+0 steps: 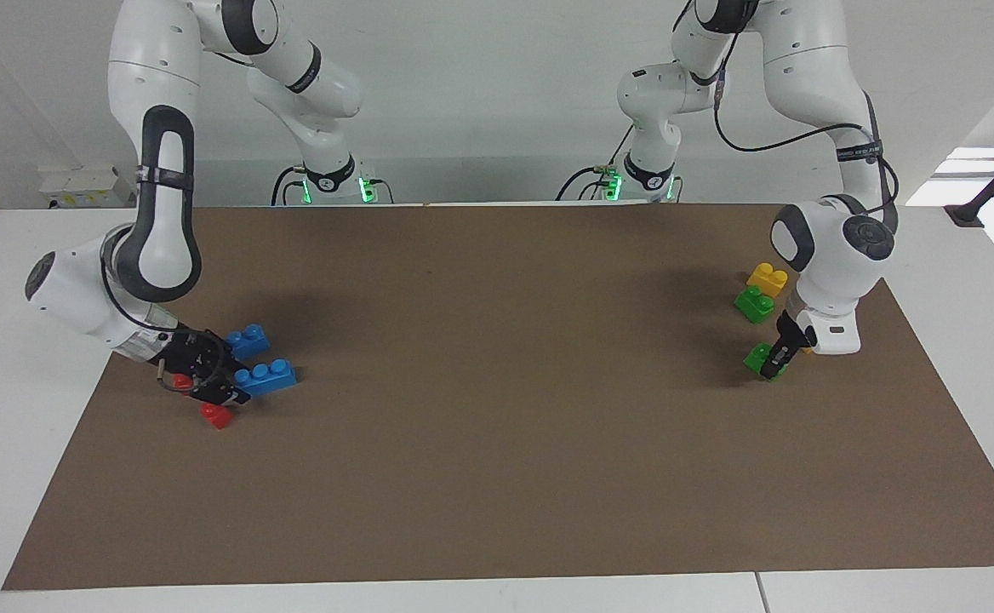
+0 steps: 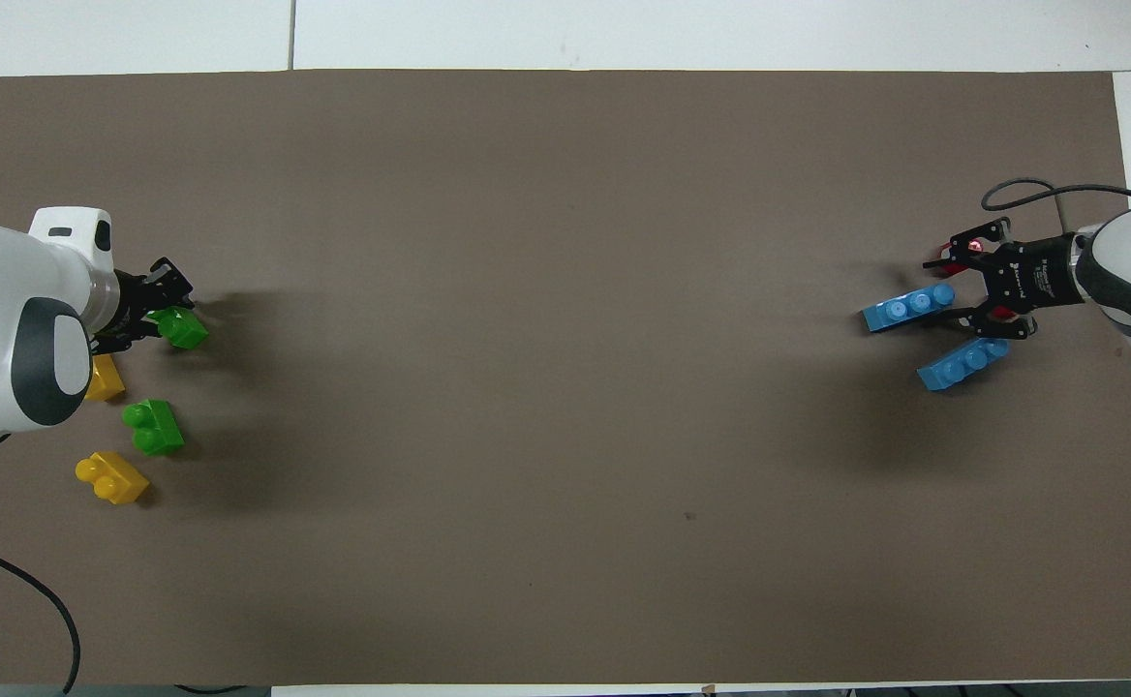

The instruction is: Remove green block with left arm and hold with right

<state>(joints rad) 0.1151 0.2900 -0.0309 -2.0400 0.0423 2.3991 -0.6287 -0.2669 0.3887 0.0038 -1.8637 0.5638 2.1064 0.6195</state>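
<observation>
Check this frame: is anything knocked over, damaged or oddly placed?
Nothing stands out. The bricks lie flat on the brown mat; the left gripper is at a green brick, and the right gripper sits low among blue bricks.

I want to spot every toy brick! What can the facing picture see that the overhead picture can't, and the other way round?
Only the facing view shows both arms up to their bases and a red brick lying clear by the right end effector.

Only the overhead view shows a second yellow brick, partly under the left arm.

Both show two green bricks, the left end effector at the one farther from the robots, two blue bricks and a yellow brick.
</observation>
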